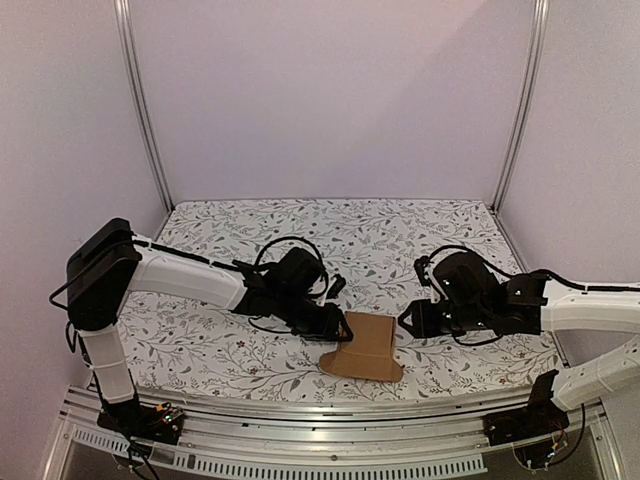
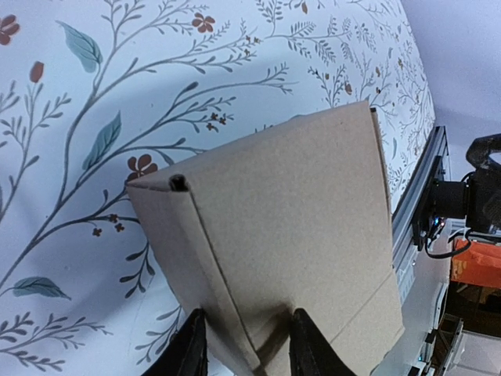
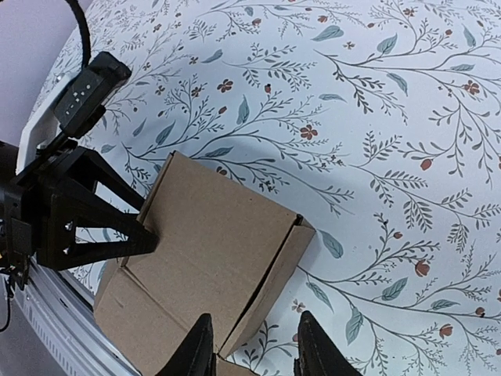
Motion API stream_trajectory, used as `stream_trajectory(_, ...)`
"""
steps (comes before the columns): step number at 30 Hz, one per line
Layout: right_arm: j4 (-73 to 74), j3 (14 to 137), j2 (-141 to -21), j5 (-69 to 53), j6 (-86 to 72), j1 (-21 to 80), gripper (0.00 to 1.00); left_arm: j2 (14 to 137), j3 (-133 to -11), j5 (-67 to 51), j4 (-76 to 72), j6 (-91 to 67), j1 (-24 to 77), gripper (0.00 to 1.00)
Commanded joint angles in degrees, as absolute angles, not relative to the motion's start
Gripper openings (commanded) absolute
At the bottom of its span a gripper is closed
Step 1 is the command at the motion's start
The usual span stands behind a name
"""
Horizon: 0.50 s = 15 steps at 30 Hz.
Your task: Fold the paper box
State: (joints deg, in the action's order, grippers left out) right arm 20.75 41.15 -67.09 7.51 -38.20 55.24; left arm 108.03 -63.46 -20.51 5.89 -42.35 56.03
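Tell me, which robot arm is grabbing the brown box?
The left end effector: its fingers pinch an edge of the paper box. The right end effector hangs open just beside the box, not gripping it.

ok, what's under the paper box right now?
Only the floral table cover shows around the paper box; the patch beneath it is hidden by the cardboard.

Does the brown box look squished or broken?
Nothing looks torn or broken. The paper box just looks crooked because it is only half folded: one panel stands up while a flap lies spread out flat at its base. The left tool pinches one folded edge.
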Motion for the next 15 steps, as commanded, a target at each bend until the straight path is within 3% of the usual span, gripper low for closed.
stream_trajectory(1, 19.3, 42.6, -71.0, 7.4, -38.0, 55.5, 0.41, 109.6, -62.3, -19.6, 8.6, -42.1, 56.2, 0.34)
stream_trajectory(10, 11.0, 42.6, -81.4, 3.3, -40.7, 55.5, 0.43, 108.5, -61.4, -19.5, 8.7, -42.7, 56.2, 0.34)
stream_trajectory(15, 8.6, 41.8, -84.1, 2.1, -42.1, 55.5, 0.38, 107.5, -60.0, -19.4, 7.7, -43.7, 56.3, 0.35)
